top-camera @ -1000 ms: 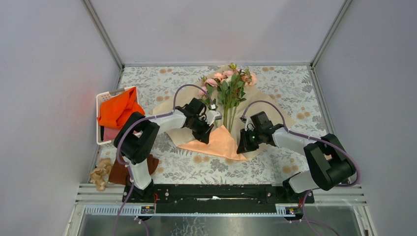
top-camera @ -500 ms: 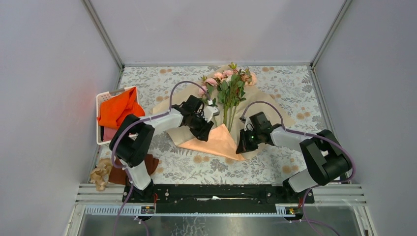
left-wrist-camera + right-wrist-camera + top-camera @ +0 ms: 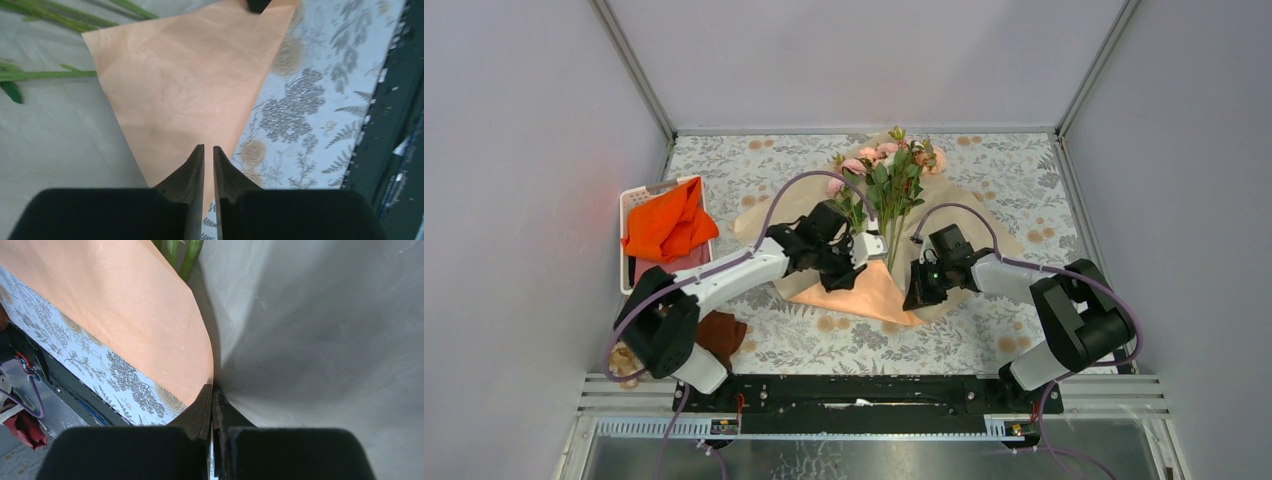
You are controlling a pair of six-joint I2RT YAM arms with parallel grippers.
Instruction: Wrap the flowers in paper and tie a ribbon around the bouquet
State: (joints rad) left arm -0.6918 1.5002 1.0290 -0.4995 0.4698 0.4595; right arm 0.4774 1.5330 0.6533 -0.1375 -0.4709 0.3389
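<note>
Paper [image 3: 864, 290]: spread over the middle of the floral table [image 3: 1014, 170], with its near corner folded up into a peach triangle that points toward the stems.
Flowers [image 3: 892, 178]: lying on the sheet, pink heads toward the far wall, stems running back toward the arms and ending close to the triangle's tip.
Left gripper [image 3: 208, 148]: hard to read from above, just dark bulk at the triangle's left side. Its own wrist camera does better: fingers drawn close with only a thin slit between them, tips over the triangle's near edge, peach showing in the slit. Whether they actually pinch the sheet, I cannot tell.
Right gripper [image 3: 212, 388]: from above, a black block at the triangle's right corner. Its wrist camera settles it: fingers pressed together, clamped on the paper's fold, right where the peach face meets the pale grey-white underside.
Stems up close: the left wrist view catches green stems [image 3: 45, 75] lying on the pale side of the sheet, beside the triangle's top corner.
Left edge, overhead only: a white basket [image 3: 629, 205] holds an orange cloth [image 3: 664, 225], and a brown cloth [image 3: 721, 332] lies near the left arm's base.
</note>
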